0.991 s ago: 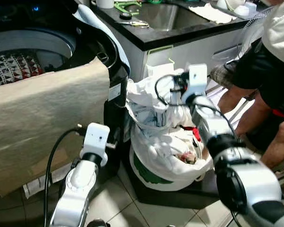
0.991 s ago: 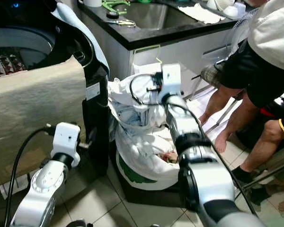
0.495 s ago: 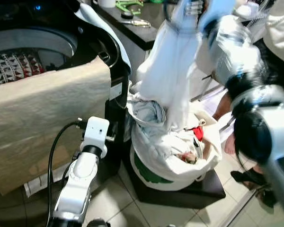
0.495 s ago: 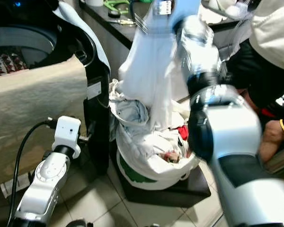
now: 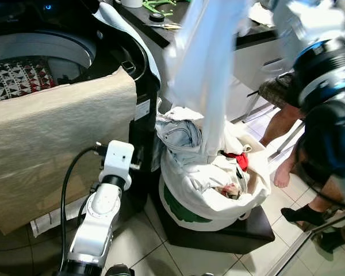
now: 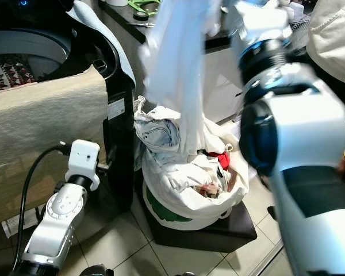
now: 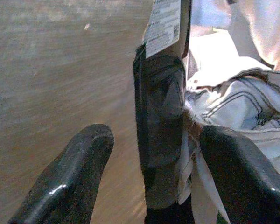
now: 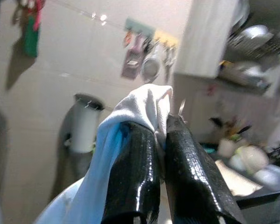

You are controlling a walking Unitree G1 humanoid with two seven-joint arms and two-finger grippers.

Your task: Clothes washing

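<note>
Left eye view: washing machine [image 5: 57,52] w/ open top is seen at left, patterned cloth in its drum, beige sheet [image 5: 52,144] draped over its front. R arm [image 5: 325,69] is raised high, blurred; white garment [image 5: 204,69] is hung from it down to the laundry bag [image 5: 218,195] on the low black stool beside the machine. L arm is held low by the machine's front.

Right wrist view: right gripper [image 8: 161,158] jaws are clamped on the garment's bunched edge; kitchen wall w/ hung utensils is seen behind.

Left wrist view: left gripper [image 7: 151,177] jaws are spread apart, nothing held; denim piece [image 7: 242,112] lies just beyond.
</note>
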